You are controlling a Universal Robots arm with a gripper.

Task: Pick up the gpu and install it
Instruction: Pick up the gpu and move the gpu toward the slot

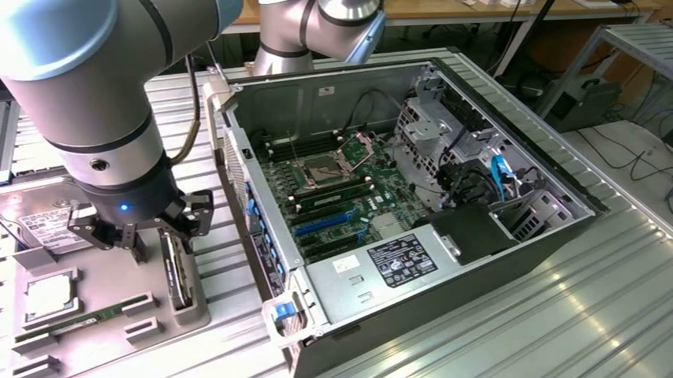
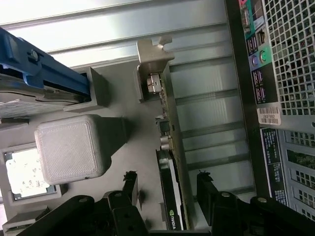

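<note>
- Ribbed metal bench (image 1: 526,315) below; gripper (image 1: 158,246) jaws spread wide, holding nothing.
- Directly between them stands the gpu (image 2: 170,147) on edge in its grey tray (image 1: 105,276), a finger flanking each flat face.
- Its long axis runs twelve-to-six in the exterior view.
- Open computer case (image 1: 315,102): three o'clock.

**Materials and finishes: card fixture, bench, open PC case**

gpu (image 2: 170,206): black face, glossy; its bracket (image 2: 153,59) pale bare metal with a dull sheen. Fixture tray (image 2: 128,105): grey plastic, matt; square block (image 2: 69,147) finely textured, possibly 3D-printed. Gripper (image 2: 167,179): black, matt. Robot arm (image 1: 74,94): smooth silver-grey shell, satin. Workbench (image 1: 505,315): ribbed aluminium-looking metal, brushed and reflective. Computer case (image 1: 315,98): unpainted sheet metal inside; rear panel (image 2: 290,49) perforated metal. Motherboard (image 1: 336,197): green circuit board.
</note>
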